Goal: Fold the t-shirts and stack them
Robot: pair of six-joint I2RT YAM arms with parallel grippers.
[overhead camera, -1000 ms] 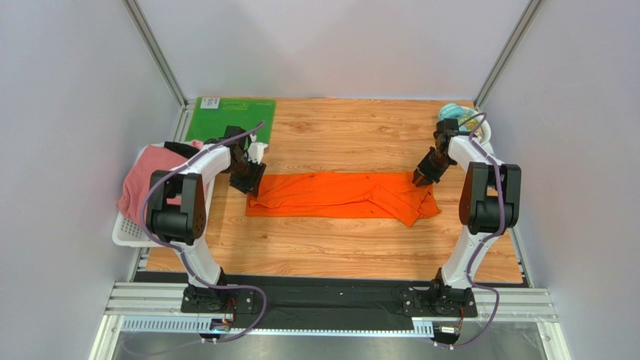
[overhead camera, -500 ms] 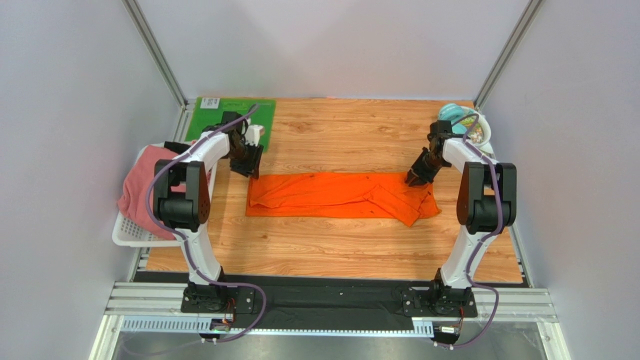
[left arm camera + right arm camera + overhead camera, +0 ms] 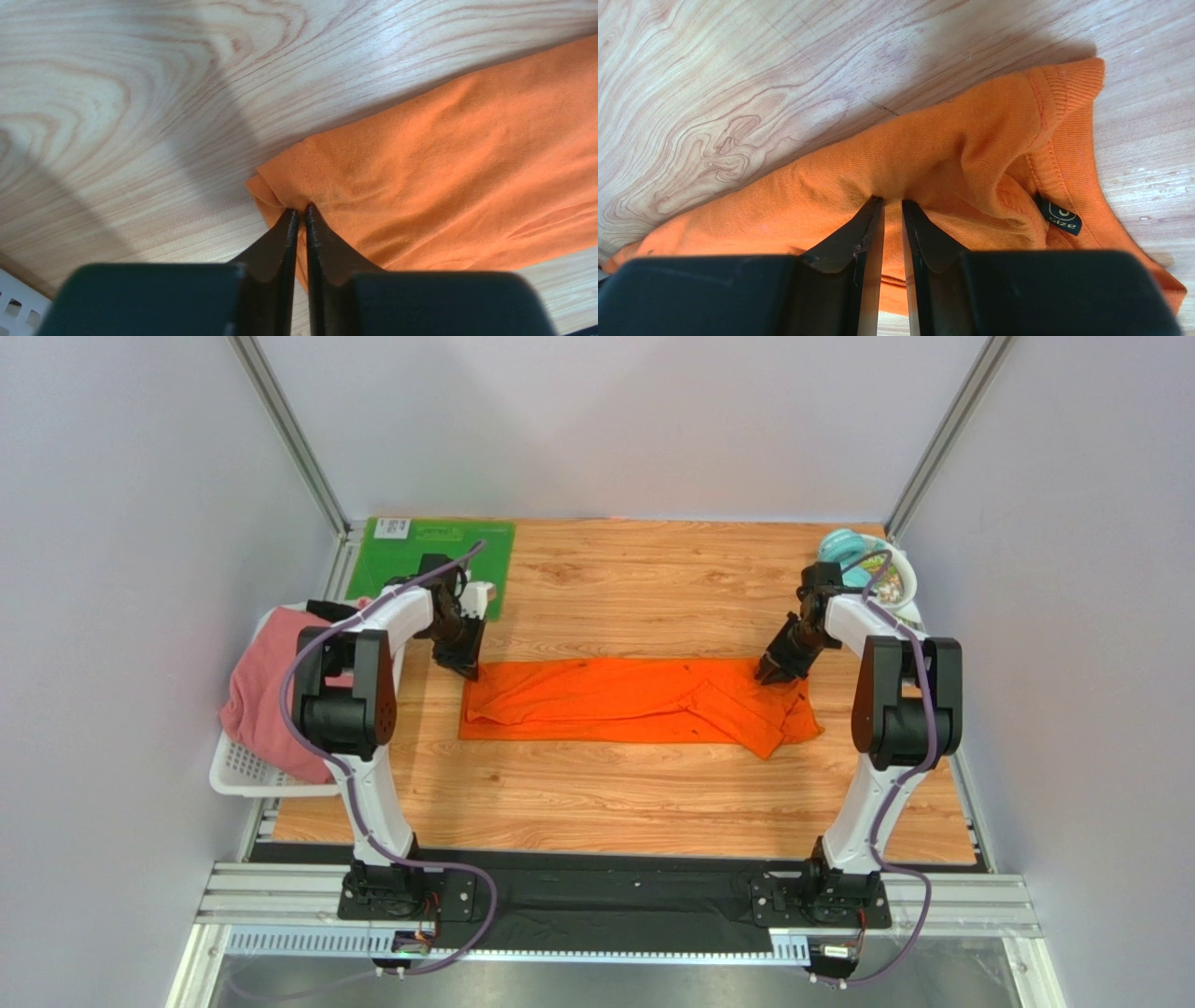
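The orange t-shirt [image 3: 638, 700] is laid flat on the table [image 3: 631, 805] as a narrow band, its long axis running left to right between the 2 arms. Its far left corner is pinched in the closed-up jaws of the left gripper [image 3: 300, 210], and its far edge beside the collar [image 3: 1067, 126] is under the part-open right gripper [image 3: 887, 203]. With 1 gripper at each end, the cloth lies toward the near side of both, so a matched pull is judged necessary.

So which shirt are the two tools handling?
The orange shirt, stretched out on the table, left tool pinching one end and right tool part open at the other. The pink shirt sits apart in the basket.
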